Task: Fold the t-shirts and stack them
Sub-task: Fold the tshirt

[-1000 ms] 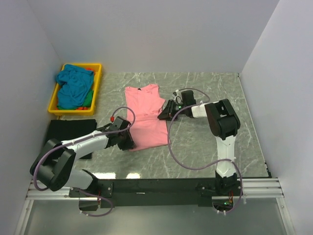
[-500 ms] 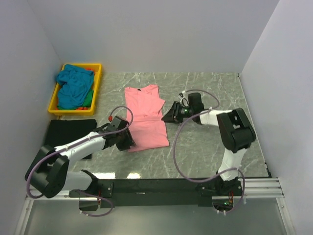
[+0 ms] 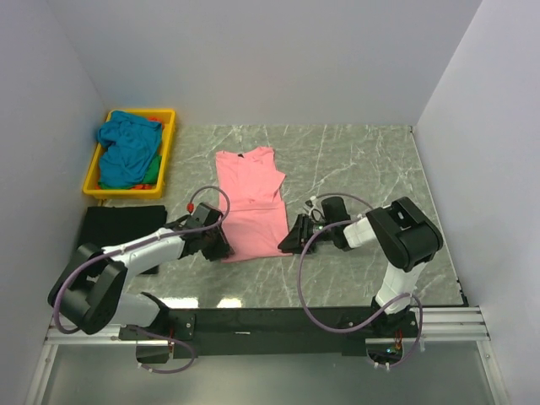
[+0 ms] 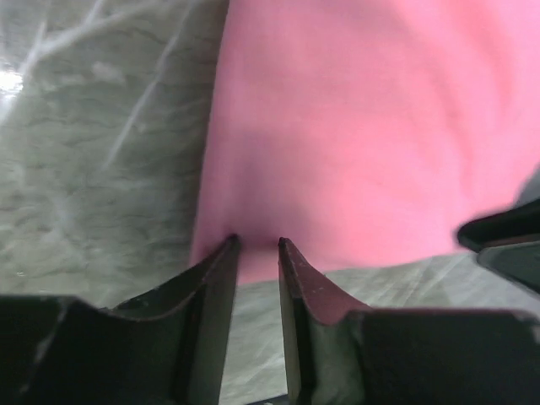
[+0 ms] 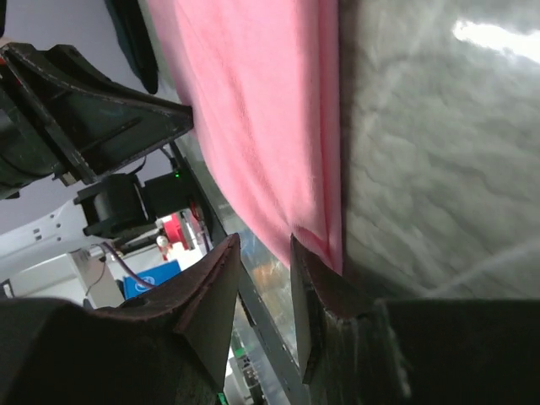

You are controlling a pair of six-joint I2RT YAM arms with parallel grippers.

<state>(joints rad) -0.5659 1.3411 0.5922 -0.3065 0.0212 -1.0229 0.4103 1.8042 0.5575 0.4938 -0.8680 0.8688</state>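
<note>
The salmon pink t-shirt [image 3: 251, 198] lies flat on the marble table, collar at the far end. My left gripper [image 3: 221, 245] sits at the shirt's near left hem corner. In the left wrist view its jaws [image 4: 256, 243] are open, a narrow gap apart, with the tips touching the pink hem [image 4: 363, 126]. My right gripper [image 3: 293, 239] is at the near right hem corner. Its jaws [image 5: 263, 243] are open, and the pink corner [image 5: 253, 110] lies against one finger, not between them. A teal blue t-shirt [image 3: 126, 143] is heaped in the tray, with green [image 3: 150, 175] and orange-red [image 3: 154, 120] cloth under it.
The yellow tray [image 3: 169, 126] stands at the far left by the wall. A black cloth [image 3: 118, 224] lies flat on the table in front of it, beside the left arm. White walls close in the left, back and right sides. The right gripper's tip [image 4: 506, 240] shows in the left wrist view.
My right gripper has slid from the shirt's right sleeve edge down toward me to the near right hem corner. The left gripper has stayed at the near left corner.
</note>
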